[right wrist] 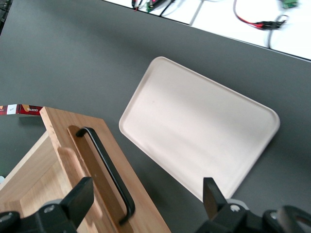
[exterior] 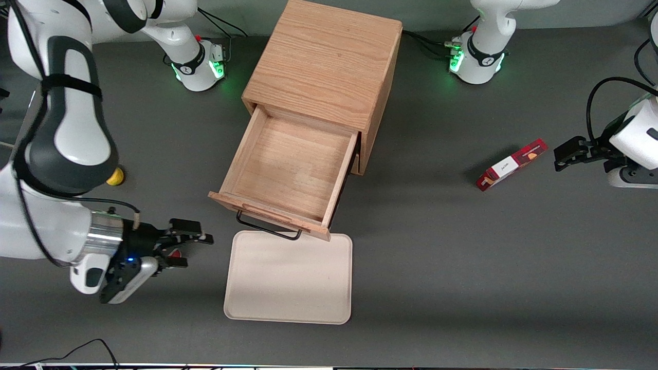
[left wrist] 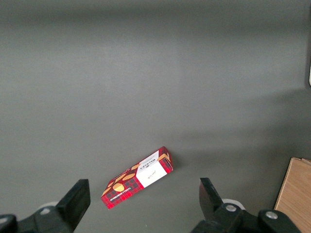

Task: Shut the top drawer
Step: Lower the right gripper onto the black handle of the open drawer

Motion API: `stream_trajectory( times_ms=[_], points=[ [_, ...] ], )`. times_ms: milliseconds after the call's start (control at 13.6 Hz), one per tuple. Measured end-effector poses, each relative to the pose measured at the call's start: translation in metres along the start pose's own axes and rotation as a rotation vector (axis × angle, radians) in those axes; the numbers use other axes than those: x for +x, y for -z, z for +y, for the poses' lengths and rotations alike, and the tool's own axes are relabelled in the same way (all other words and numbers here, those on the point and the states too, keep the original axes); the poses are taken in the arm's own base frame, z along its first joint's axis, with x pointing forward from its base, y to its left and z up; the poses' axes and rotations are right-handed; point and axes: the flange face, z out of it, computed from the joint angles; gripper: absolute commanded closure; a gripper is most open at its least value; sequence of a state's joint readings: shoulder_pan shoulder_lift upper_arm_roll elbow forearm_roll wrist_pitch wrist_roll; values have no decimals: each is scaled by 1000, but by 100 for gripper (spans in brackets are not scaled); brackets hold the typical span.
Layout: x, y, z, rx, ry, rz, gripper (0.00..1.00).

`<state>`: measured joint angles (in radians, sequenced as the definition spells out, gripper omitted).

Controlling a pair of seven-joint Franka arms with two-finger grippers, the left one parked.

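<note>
Currently the pincer sits high over the bench, toward the working arm's end, just off the drawer front and apart from it. Fingers are spread with nothing between them; the wrist view shows both tips wide apart with the handle and the tray framed in the gap. Spread and empty makes sense: a close needs a push, not a grasp.

Top drawer is pulled well out of the cabinet, nothing visible inside it. Its front overhangs the nearer edge of the tray, the black wire handle hanging above the tray's rim. The cabinet is turned a bit on the bench, so the drawer's travel runs at a slant to the front camera. Judgement: the push has to follow that slant or the box may bind on its runners or shove the whole cabinet.

The pincer is off to the side of the front, not squarely before it, so it likely needs to come round in front of the handle first. Task looks not yet started, drawer fully open.

Elsewhere: a red carton lies well off toward the parked arm's end, and a small yellow ball peeks out by the working arm. Neither is in the push path.
</note>
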<state>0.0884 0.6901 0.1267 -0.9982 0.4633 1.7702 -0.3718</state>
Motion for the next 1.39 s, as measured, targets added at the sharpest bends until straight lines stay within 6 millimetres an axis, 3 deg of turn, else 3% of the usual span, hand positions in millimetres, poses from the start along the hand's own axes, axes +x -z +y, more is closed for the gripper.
stream_trajectory(
  times_ms=[293,807,1393],
  points=[
    [6,-25,-23,13,56,-27,0],
    [7,-57,-21,13,115,-62,0],
    [7,-94,-41,-38,171,-132,0]
  ],
)
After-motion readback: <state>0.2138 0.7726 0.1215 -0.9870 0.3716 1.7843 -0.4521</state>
